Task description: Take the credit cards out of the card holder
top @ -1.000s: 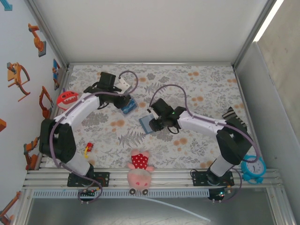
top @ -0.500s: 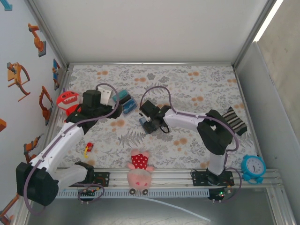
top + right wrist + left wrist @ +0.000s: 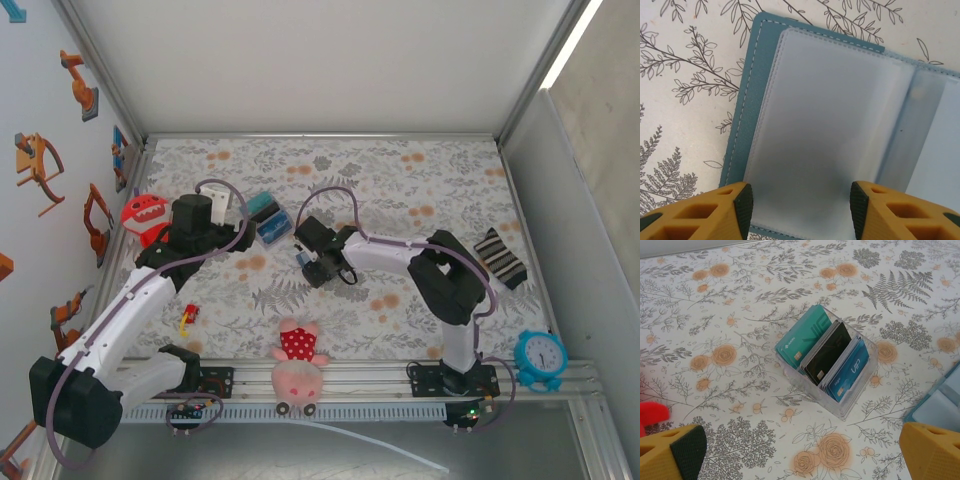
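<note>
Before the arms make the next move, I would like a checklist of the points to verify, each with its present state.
1. left gripper open, nothing between its fingers: ok.
2. teal card, black card and blue card standing in the clear box: ok.
3. card holder lying open on the table: ok.
4. The upturned sleeve free of cards: ok, it looks empty. The other sleeves: cannot tell.
5. right gripper above the card holder, jaws apart, holding nothing: ok.
</note>
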